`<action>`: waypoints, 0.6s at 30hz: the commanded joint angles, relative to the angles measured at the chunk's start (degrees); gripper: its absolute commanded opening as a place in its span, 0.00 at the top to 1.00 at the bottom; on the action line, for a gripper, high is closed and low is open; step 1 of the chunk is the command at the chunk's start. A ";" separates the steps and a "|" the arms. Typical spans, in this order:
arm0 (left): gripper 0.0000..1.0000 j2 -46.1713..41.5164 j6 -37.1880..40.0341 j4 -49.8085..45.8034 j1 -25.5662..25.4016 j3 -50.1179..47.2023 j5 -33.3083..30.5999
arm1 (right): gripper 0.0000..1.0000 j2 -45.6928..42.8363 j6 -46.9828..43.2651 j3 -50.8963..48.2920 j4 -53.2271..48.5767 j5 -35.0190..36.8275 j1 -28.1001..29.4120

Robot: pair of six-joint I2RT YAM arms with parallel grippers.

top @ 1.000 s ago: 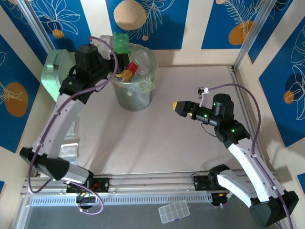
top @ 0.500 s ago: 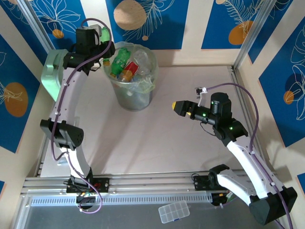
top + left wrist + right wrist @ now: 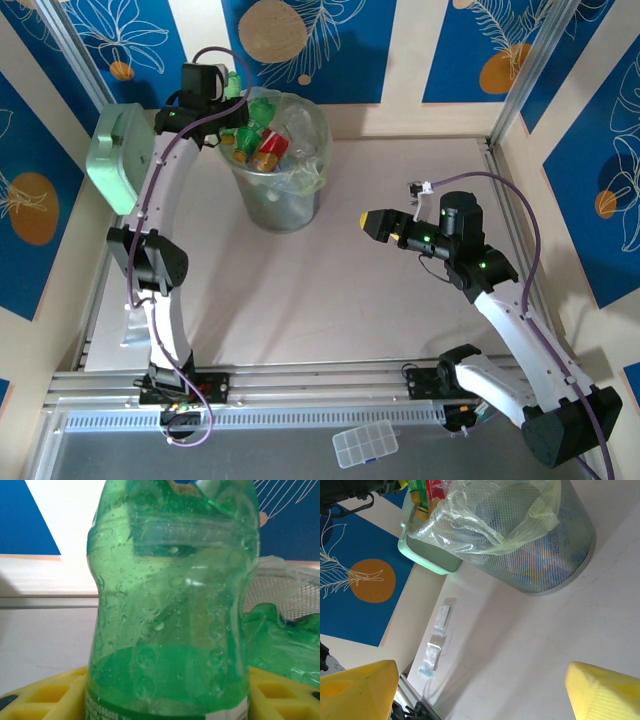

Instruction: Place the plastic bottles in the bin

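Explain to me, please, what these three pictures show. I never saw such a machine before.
These are two robot arms bolted to a table. The wide picture looks down from above and behind them. The other two come from small cameras on the wrists, so each shows its own yellow fingers. The left gripper is shut on a green bottle, held near the rim of the bin, which has several bottles inside a clear bag. The right gripper is open and holds nothing; it points toward the bin. A mint-green box stands left of the bin, and two small packets lie on the table.
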 commanded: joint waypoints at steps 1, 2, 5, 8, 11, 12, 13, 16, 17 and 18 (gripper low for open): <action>0.38 -0.84 1.99 -0.63 0.21 -0.34 1.39 | 0.13 0.46 -0.93 1.88 -0.35 -0.28 0.07; 0.36 -1.14 2.04 -0.53 0.26 -0.74 2.51 | 0.13 0.64 -0.93 2.03 -0.19 -0.42 0.12; 0.31 -1.71 2.64 -0.26 0.27 -1.92 7.31 | 0.13 1.11 -0.84 2.29 0.01 -0.68 0.18; 0.28 -1.96 2.74 -0.79 0.14 -2.30 8.78 | 0.13 1.30 -1.00 2.58 0.01 -0.64 0.26; 0.25 -2.34 2.92 -1.29 0.17 -2.43 8.58 | 0.13 1.32 -1.10 2.68 -0.26 -0.47 0.29; 0.24 -2.51 3.17 -1.32 0.13 -2.53 9.01 | 0.13 1.30 -1.09 2.68 -0.26 -0.46 0.36; 0.23 -2.76 3.41 -1.19 0.19 -2.84 9.57 | 0.13 1.30 -1.10 2.65 -0.26 -0.46 0.38; 0.19 -3.47 4.90 -0.37 0.12 -4.03 10.20 | 0.13 1.30 -1.24 2.56 -0.26 -0.37 0.50; 0.17 -3.58 5.42 -0.34 0.15 -4.18 9.80 | 0.13 1.30 -1.28 2.58 -0.26 -0.38 0.47; 0.15 -3.58 5.87 -0.28 0.14 -4.18 9.35 | 0.13 1.30 -1.35 2.52 -0.26 -0.31 0.49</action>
